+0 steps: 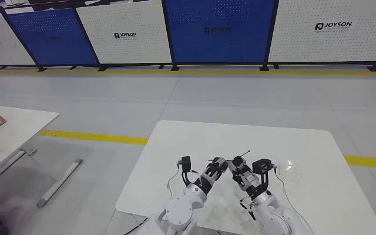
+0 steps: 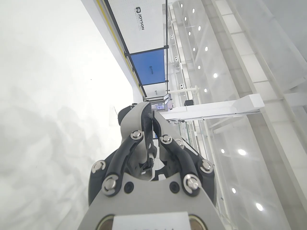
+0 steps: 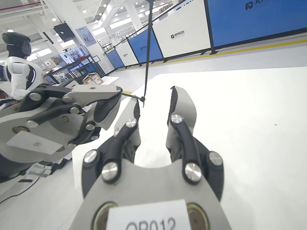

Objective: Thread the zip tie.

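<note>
Above the white desk, the left gripper is clenched on the zip tie. The right gripper stands released just beside the strap. The tie looks light, springy and slippery, so it is probably best pinched near the strap's free end. The right wrist view shows the strap rising to its square head, while in the top view it is a thin sliver.

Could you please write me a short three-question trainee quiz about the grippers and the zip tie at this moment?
1. True or false: the right gripper is shut on the zip tie.
2. Which holds the zip tie? A) the left gripper B) the right gripper C) neither
3. Fill in: the zip tie's long end, with its head, sticks ____ from the table.
Key: 1 false; 2 A; 3 up.
</note>
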`<state>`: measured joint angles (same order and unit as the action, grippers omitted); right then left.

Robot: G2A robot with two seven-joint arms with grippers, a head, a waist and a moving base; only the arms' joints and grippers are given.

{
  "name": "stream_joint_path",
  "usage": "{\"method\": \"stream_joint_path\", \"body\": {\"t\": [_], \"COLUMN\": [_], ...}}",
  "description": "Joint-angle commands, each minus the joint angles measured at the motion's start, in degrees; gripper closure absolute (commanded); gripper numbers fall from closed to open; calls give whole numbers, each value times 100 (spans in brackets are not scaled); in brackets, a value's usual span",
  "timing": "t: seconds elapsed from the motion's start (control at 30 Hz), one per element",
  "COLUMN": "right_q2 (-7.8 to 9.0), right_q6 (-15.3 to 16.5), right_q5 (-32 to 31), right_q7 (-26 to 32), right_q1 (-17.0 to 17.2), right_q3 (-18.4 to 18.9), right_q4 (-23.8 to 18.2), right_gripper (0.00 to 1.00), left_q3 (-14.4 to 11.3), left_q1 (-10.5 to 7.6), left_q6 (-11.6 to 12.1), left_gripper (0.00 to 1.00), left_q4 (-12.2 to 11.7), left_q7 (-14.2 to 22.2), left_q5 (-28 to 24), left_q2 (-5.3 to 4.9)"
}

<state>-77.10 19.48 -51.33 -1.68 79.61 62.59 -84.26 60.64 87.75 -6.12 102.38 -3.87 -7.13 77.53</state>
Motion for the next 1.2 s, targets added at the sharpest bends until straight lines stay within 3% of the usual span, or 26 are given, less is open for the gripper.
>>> {"method": "stream_joint_path", "body": {"t": [0.0, 0.13, 0.5, 1.17], "right_q2": [1, -2, -2, -22], "right_q6": [0, 0, 0, -18], "right_q5": [5, 28, 3, 46], "right_q7": [8, 33, 57, 94], "right_q1": [-8, -38, -88, -178], "right_q3": [-4, -18, -58, -137], "right_q4": [8, 51, 128, 410], "right_gripper": [84, 100, 100, 100], "left_q3": [-9, -17, -33, 11], "left_q1": [-4, -7, -75, -112], "left_q6": [0, 2, -16, 160], "left_gripper": [100, 100, 100, 100], "left_q4": [-3, -1, -79, -106], "left_q7": [1, 0, -33, -92], "left_q5": [7, 21, -34, -282], "left_q2": [0, 0, 10, 29]}}
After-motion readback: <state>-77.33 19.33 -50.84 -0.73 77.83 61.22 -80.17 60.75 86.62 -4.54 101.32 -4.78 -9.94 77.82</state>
